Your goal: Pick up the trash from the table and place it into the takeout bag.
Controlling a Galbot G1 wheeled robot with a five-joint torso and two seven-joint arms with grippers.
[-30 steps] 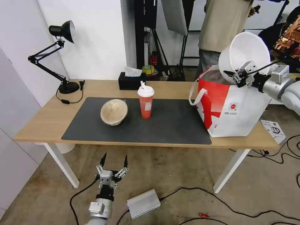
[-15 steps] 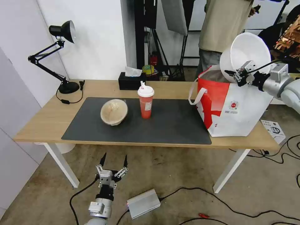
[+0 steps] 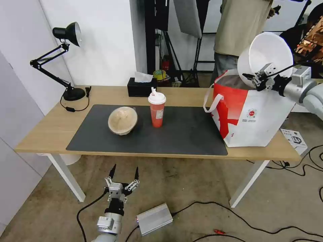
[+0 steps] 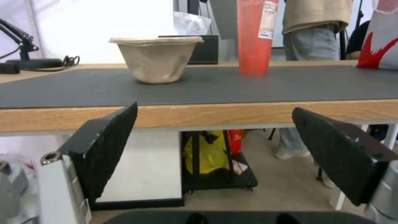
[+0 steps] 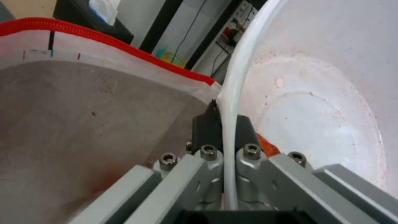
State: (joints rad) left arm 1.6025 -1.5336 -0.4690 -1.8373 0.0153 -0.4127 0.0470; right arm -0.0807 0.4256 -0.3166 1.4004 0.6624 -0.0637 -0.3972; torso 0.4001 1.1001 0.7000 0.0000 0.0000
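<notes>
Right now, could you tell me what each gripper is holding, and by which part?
The right gripper pinches the white bowl by its rim, above the takeout bag. The left gripper holds nothing.

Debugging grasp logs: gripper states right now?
Left gripper: open, empty, below the table edge.
Right gripper: shut on white bowl rim, above takeout bag.

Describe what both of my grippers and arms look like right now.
Left gripper: two black, pointed, textured jaws on a silver linkage frame, silver cylindrical wrist, black cable trailing. Right gripper: the same silver bolted frame with thin black jaws, a black collar, then a silver-grey rounded arm; a thin black cable arcs above it.
</notes>
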